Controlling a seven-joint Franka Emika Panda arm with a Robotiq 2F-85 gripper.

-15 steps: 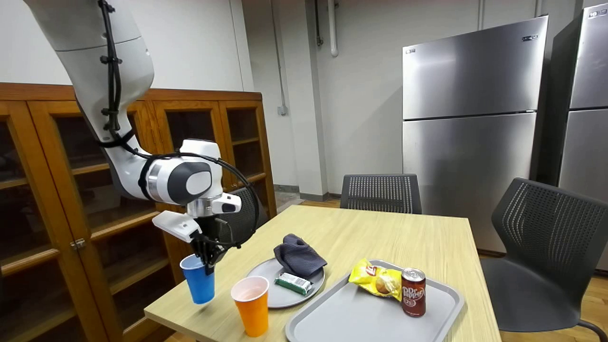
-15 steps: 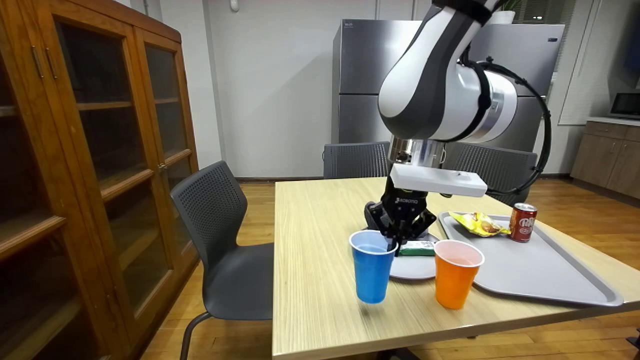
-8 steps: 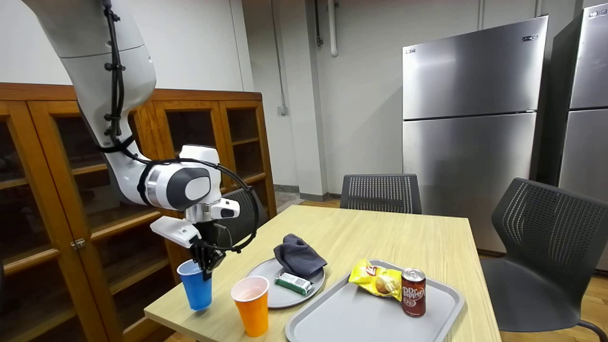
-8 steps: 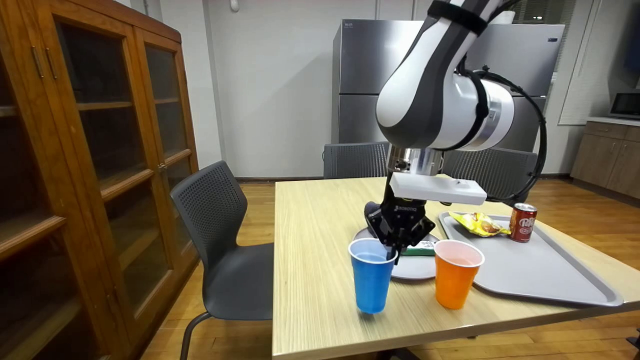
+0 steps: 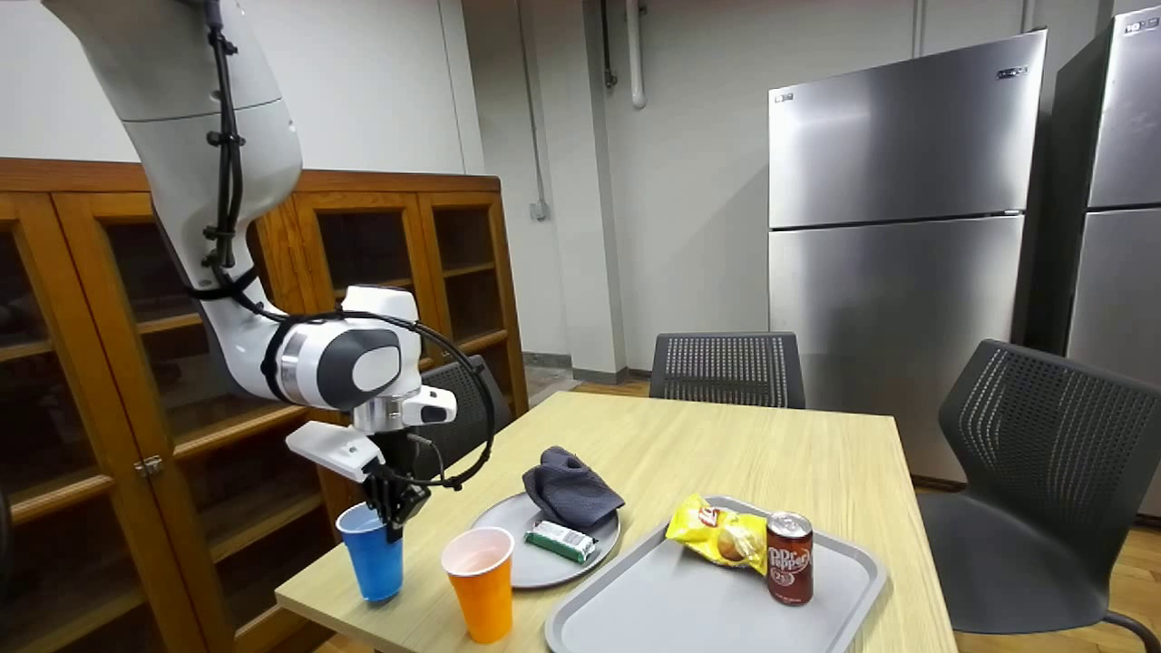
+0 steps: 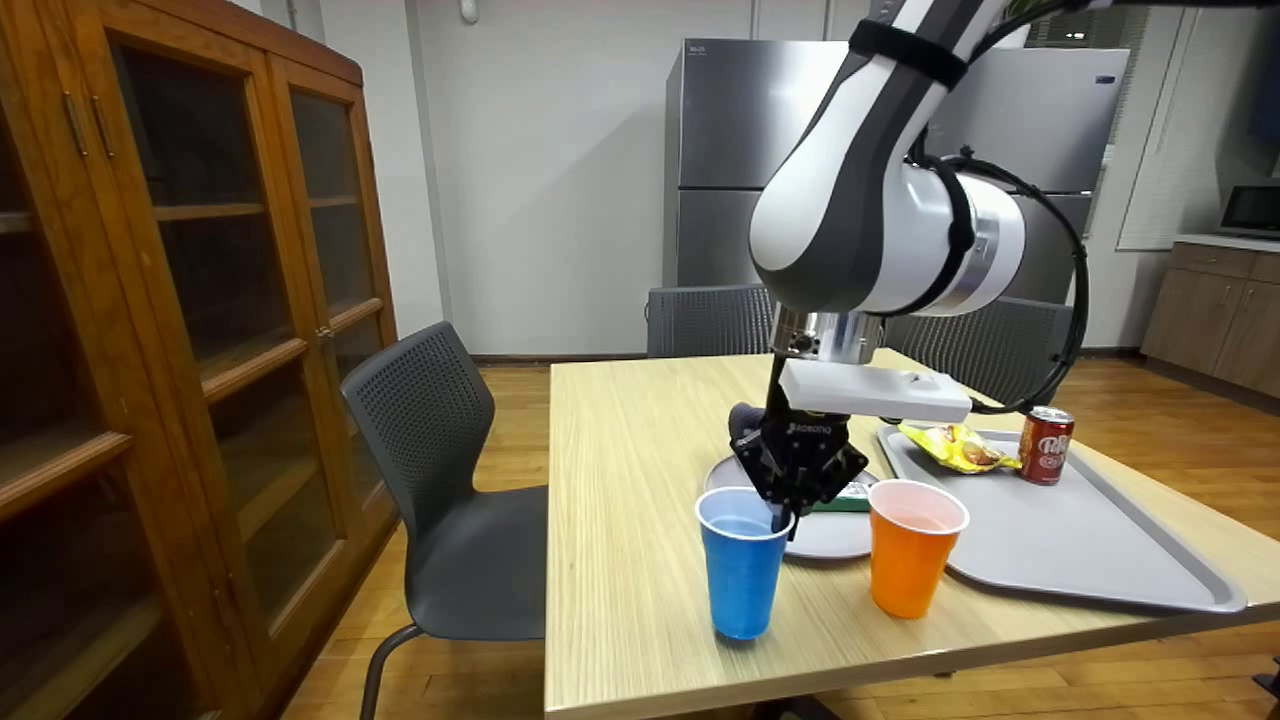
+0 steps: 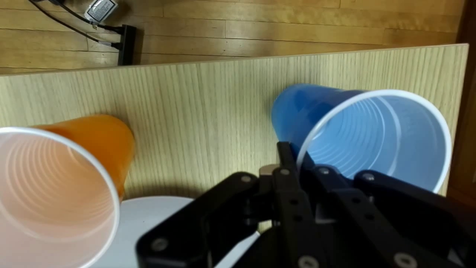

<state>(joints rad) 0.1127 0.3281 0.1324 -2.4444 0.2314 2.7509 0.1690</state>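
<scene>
A blue plastic cup [image 5: 374,567] [image 6: 742,585] [image 7: 375,137] with a white rim stands close to upright near the table corner. Its base is at or just over the tabletop; contact is hard to judge. My gripper [image 5: 393,535] [image 6: 787,520] [image 7: 296,152] pinches the cup wall at the rim, one finger inside and one outside, the jaws nearly together. Beside it, apart from the gripper, stands an orange cup [image 5: 485,594] [image 6: 910,560] [image 7: 108,143]. A grey plate [image 5: 535,573] [image 7: 145,214] lies behind, bearing a dark cloth [image 5: 570,488] and a green-and-white packet [image 5: 560,541].
A grey tray [image 5: 671,608] [image 6: 1080,540] holds a yellow snack bag [image 5: 721,537] and a dark red soda can [image 5: 790,560]. Dark chairs surround the wooden table [image 6: 640,560], one chair [image 6: 450,500] near its side. A wooden glass-door cabinet [image 6: 230,300] stands along the wall.
My gripper and the blue cup in it have moved down toward the tabletop and drifted slightly sideways. The grip looks unchanged, and the other objects have stayed put.
</scene>
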